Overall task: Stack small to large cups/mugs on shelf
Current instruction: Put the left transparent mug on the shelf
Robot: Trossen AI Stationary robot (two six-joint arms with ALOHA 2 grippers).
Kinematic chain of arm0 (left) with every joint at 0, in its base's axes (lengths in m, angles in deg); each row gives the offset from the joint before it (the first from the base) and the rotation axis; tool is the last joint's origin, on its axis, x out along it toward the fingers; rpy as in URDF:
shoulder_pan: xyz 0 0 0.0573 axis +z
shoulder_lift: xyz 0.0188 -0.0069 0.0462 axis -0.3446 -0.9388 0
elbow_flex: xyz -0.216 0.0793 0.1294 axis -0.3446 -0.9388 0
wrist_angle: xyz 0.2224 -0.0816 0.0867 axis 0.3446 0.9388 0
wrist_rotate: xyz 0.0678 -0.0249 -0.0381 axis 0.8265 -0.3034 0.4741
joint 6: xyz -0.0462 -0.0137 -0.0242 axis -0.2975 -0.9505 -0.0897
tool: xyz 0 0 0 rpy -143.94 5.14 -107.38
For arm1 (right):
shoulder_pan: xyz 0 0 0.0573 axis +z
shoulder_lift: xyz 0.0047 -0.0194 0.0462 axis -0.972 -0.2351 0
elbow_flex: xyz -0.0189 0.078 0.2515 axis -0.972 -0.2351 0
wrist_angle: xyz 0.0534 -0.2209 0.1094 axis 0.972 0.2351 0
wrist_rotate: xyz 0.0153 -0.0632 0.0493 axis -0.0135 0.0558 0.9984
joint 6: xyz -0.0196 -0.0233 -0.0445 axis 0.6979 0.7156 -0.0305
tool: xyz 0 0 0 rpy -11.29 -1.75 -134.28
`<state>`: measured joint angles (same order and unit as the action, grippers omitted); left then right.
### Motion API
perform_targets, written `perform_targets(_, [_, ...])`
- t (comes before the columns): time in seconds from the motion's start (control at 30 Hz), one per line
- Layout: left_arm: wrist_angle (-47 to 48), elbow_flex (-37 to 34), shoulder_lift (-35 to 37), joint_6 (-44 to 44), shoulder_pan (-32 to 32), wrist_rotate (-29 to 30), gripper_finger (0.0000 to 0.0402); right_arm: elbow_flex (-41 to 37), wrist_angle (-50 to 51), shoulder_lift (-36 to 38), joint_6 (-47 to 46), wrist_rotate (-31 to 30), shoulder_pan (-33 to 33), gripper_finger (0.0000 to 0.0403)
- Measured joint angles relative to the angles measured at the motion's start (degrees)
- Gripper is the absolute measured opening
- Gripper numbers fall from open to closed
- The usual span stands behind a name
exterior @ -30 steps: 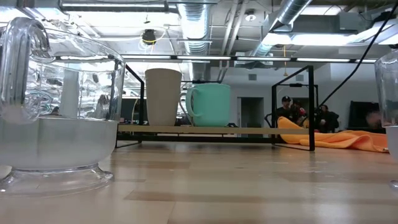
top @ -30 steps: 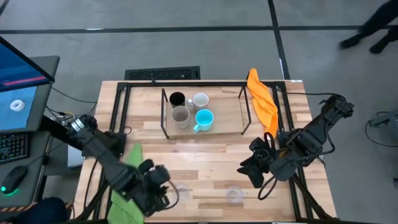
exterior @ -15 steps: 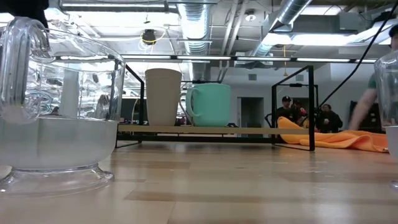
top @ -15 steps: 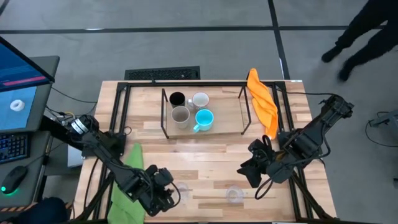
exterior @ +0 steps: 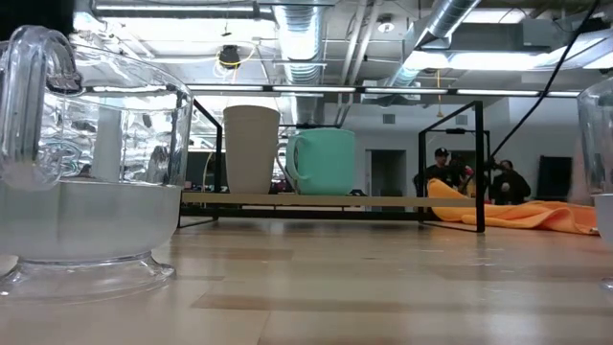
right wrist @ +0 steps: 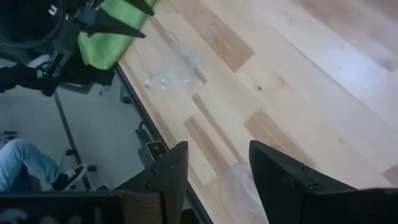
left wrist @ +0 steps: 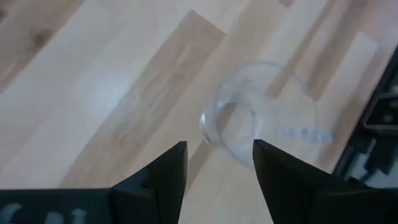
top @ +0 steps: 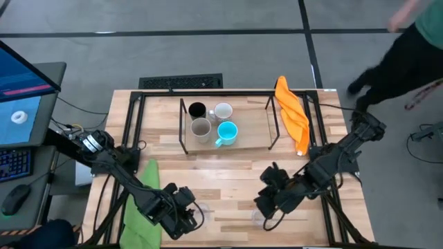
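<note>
On the shelf (top: pixel 249 138) stand a black cup (top: pixel 197 109), a white mug (top: pixel 223 111), a grey-beige cup (top: pixel 201 128) and a blue mug (top: pixel 227 132). Two clear glasses stand on the tabletop near its near edge: the left glass (top: pixel 202 213) and the right glass (top: pixel 261 218). My left gripper (top: pixel 188 214) is open just left of the left glass, which lies ahead of its fingertips in the left wrist view (left wrist: pixel 261 121). My right gripper (top: pixel 266 205) is open above the right glass (right wrist: pixel 239 190), with no contact showing.
A green cloth (top: pixel 142 200) lies under my left arm at the near left. An orange cloth (top: pixel 292 114) lies on the table to the right of the shelf. A keyboard (top: pixel 181 82) lies at the far edge. A person (top: pixel 408 48) moves beyond the far right corner.
My right gripper has moved toward the table's near edge and left, down over the right glass. My left gripper has edged right toward the left glass. Both glasses have stayed in place. The person in the background has walked on.
</note>
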<state>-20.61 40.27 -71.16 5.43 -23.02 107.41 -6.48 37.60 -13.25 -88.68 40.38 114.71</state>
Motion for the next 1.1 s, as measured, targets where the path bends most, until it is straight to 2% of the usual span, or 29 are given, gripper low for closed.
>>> perform_targets(0.17, [-0.6,0.01,-0.01,1.85,2.01,0.53,0.0174,0.0,-2.36,-2.9,0.04,2.31,-0.15,0.0191])
perform_targets(0.5, [-0.64,0.01,-4.44,7.82,4.62,-7.34,0.0168,0.04,-5.25,-3.78,0.09,2.66,0.22,0.0191])
perform_targets(0.63, [-0.56,0.01,-4.66,7.31,4.64,-7.96,0.0128,0.04,-5.66,-3.67,0.09,2.59,0.32,0.0191])
perform_targets(0.87, [-0.4,-0.02,-4.56,7.62,4.66,-9.04,0.0011,0.04,-6.81,-3.74,0.07,2.43,0.68,0.0191])
perform_targets(1.1, [-0.03,0.85,-4.6,8.77,5.21,-8.33,0.0002,0.04,-9.06,-3.76,0.13,2.4,0.68,0.0191])
